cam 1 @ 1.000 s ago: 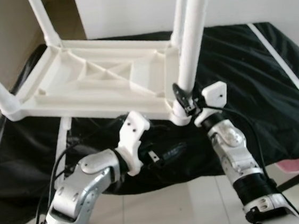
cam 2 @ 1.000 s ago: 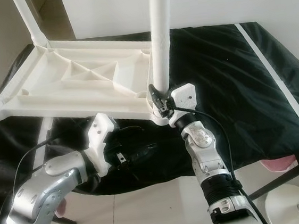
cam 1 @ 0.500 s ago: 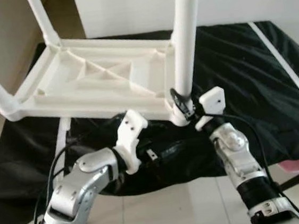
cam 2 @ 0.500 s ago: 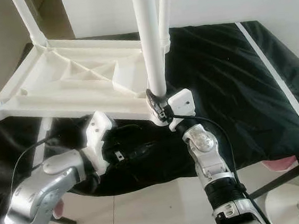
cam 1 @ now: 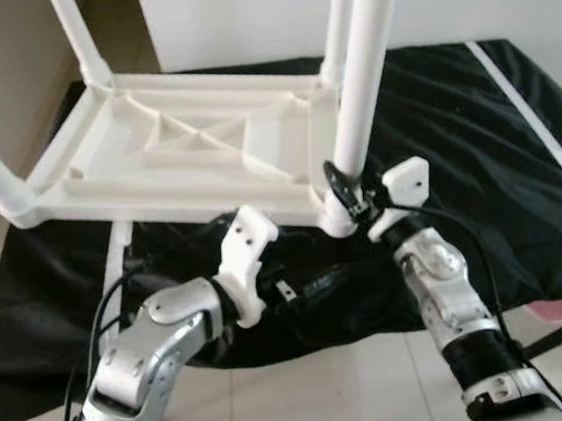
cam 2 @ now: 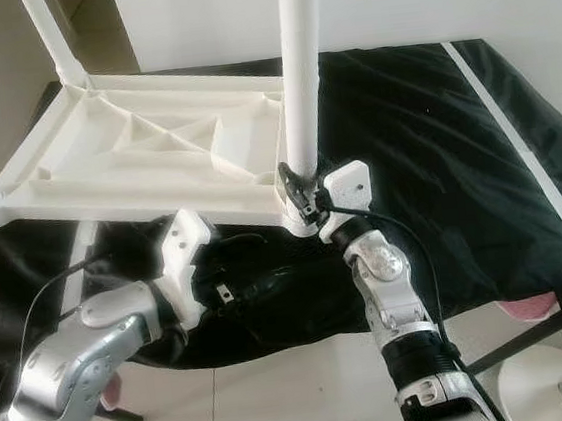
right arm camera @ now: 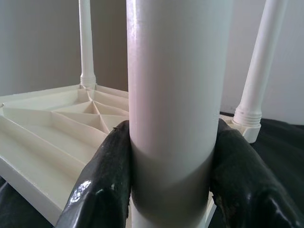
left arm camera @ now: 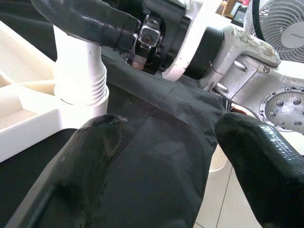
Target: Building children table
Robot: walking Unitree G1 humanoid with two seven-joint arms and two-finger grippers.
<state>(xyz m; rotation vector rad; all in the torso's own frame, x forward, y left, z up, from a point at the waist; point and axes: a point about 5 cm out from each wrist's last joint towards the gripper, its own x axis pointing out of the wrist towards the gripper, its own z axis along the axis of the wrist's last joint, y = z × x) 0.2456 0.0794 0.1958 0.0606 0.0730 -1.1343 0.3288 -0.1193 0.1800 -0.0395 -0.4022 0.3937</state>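
A white plastic children's table (cam 1: 184,150) lies upside down on a black sheet, legs pointing up. My right gripper (cam 1: 342,186) is shut on the near right leg (cam 1: 362,71) just above its socket at the table's corner; the right wrist view has both fingers (right arm camera: 102,180) pressed against that white leg (right arm camera: 175,104). My left gripper (cam 1: 314,287) hangs below the table's front edge, open and empty, over the black sheet; its fingers (left arm camera: 90,161) stand wide apart in the left wrist view, with the leg socket (left arm camera: 78,80) beyond them.
The black sheet (cam 1: 474,130) covers the work surface, with a white strip (cam 2: 521,145) along its right side. Three other legs (cam 1: 77,36) rise from the table's corners. White tiled floor (cam 2: 280,392) lies below; a fan (left arm camera: 280,28) stands nearby.
The gripped leg has swung back from leaning left to leaning slightly right, and my right gripper shifted with it. The left arm has stayed put.
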